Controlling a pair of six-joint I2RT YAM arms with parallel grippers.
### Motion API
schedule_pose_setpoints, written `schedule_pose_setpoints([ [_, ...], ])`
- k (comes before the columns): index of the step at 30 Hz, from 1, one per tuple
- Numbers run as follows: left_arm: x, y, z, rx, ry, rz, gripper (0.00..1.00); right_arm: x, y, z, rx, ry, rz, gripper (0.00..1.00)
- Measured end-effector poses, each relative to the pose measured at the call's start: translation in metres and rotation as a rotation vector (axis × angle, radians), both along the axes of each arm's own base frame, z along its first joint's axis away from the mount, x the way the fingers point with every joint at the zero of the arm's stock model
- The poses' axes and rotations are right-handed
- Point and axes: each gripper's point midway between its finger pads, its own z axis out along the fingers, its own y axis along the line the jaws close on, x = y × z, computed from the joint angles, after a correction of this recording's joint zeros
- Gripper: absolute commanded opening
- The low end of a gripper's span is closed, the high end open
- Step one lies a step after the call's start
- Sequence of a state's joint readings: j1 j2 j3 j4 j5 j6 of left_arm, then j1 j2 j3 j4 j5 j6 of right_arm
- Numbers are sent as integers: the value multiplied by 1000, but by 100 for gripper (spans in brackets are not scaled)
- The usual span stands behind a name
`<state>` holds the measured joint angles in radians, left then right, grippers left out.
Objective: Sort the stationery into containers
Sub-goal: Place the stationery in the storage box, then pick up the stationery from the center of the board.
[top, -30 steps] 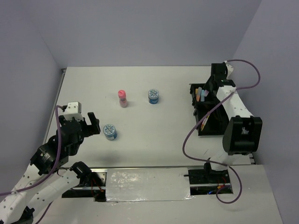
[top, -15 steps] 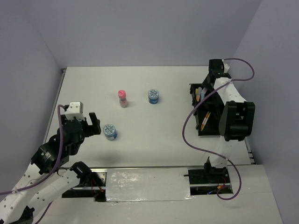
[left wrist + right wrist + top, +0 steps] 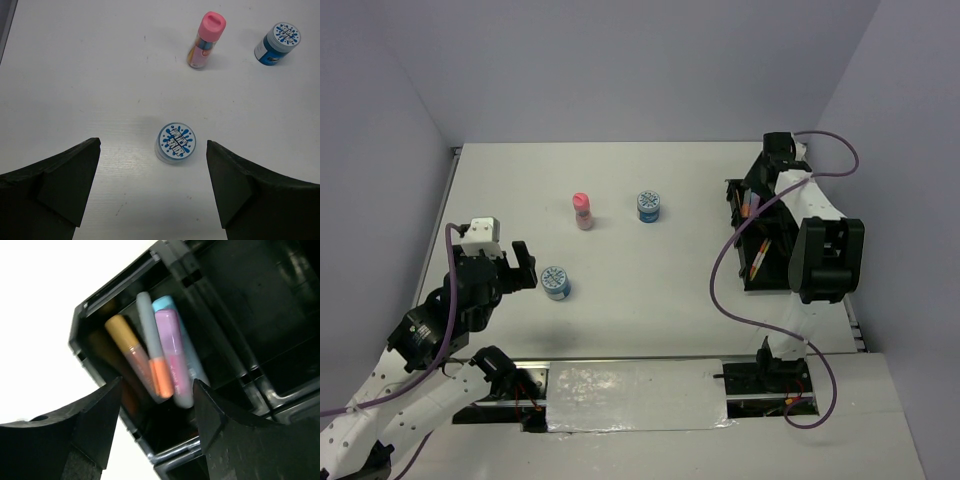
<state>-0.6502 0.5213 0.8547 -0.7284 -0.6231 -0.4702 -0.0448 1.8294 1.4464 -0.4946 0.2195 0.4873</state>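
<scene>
1. The nearest tub stood upright toward the desk's left edge, lid up. It looked light and rigid, with a smooth round wall that might slip, so I'd take it across the sides, below the lid.
2. The left gripper hovered just beside it, jaws spread wide, holding nothing.
3. Farther back, a pink bottle and a second tub stood near each other around mid-desk. The bottle looked tall, narrow and easy to tip.
4. The black tray sat at the right edge, with markers leaning in a far compartment and two pens in a nearer one.
5. The right gripper hung over the markers, jaws apart, empty.
</scene>
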Motion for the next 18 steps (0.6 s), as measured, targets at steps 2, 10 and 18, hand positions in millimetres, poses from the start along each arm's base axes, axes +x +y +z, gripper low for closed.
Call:
schedule_pose_setpoints([
  [2, 0, 0, 0, 0, 0, 0, 99, 0, 8, 3, -5, -4, 23, 68],
  [10, 0, 0, 0, 0, 0, -1, 99, 3, 150, 46, -68, -93, 447, 100],
  [18, 0, 0, 0, 0, 0, -1, 99, 2, 299, 61, -88, -159, 823, 100],
])
